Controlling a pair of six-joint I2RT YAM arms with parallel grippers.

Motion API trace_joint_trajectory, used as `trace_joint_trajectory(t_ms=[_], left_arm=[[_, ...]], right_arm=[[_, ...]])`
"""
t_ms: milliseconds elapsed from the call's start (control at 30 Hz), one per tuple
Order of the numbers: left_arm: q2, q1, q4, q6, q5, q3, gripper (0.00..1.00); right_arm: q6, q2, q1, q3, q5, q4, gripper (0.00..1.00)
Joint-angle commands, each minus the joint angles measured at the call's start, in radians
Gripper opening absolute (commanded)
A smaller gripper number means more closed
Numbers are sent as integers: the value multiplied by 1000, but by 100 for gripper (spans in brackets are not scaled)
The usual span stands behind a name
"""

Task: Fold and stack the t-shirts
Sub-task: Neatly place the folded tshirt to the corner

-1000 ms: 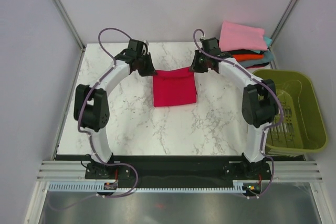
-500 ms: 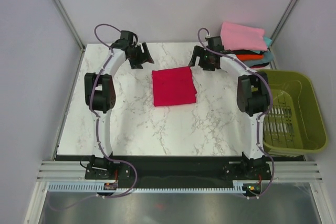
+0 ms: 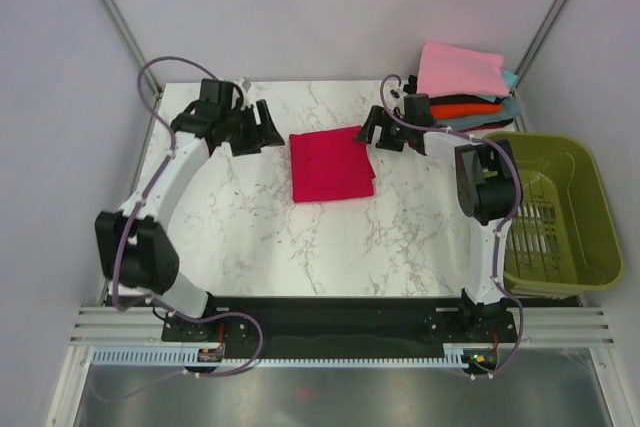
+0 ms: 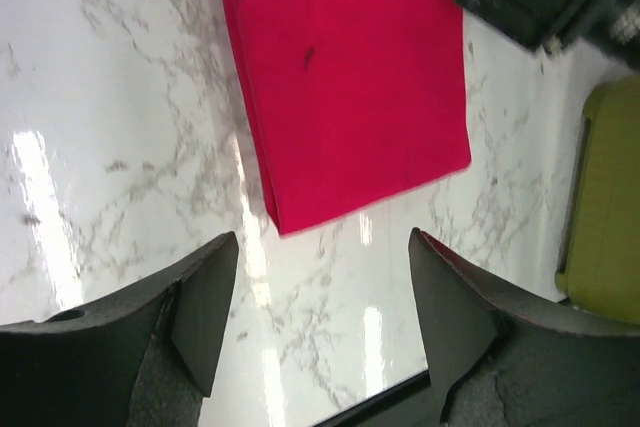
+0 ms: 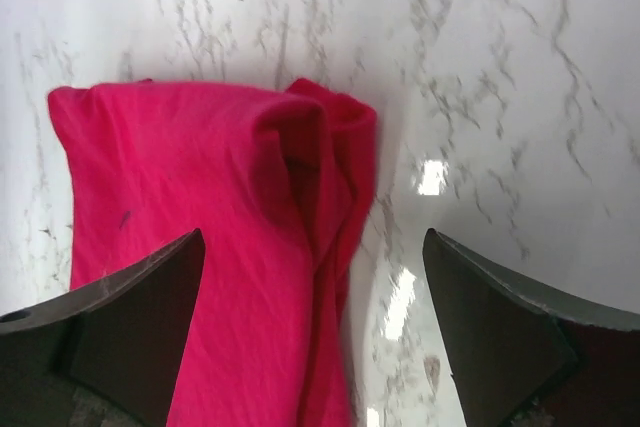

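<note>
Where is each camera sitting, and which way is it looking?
Top: high behind the arms, looking down on the table, both arms, red t-shirt, folded stack and basket.
Left wrist: on the left arm, facing down at the t-shirt's edge; the left gripper shows.
Right wrist: on the right arm, facing down at its bunched corner; the right gripper shows.
All share the red t-shirt.

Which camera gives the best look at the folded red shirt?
The top camera: the whole red shirt shows. The left wrist view cuts off one end; the right wrist view shows only a rumpled end.
</note>
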Motion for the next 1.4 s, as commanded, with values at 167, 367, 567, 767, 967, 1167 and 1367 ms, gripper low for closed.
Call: trace_joint_trajectory(t_ms=[167, 367, 567, 767, 967, 1167, 1367], left_arm=[[-515, -19, 53, 42, 56, -366, 77], [-757, -20, -5, 19, 84, -538, 76], [-915, -20, -13, 21, 81, -652, 77], [-978, -20, 42, 59, 115, -654, 77], [-1157, -20, 88, 67, -49, -707, 84], [-1270, -20, 102, 73, -114, -744, 86], [-1265, -14, 102, 68, -91, -741, 86]], right_arm=[[47, 182, 23, 113, -75, 92, 81], [59, 237, 37, 109, -83, 110, 51], [132, 283, 37, 89, -155, 203, 0], [243, 235, 21, 37, -283, 424, 0], [30, 38, 12, 150, -241, 126, 0], [-61, -117, -37, 205, -233, 6, 0], [-97, -203, -89, 288, -235, -89, 0]])
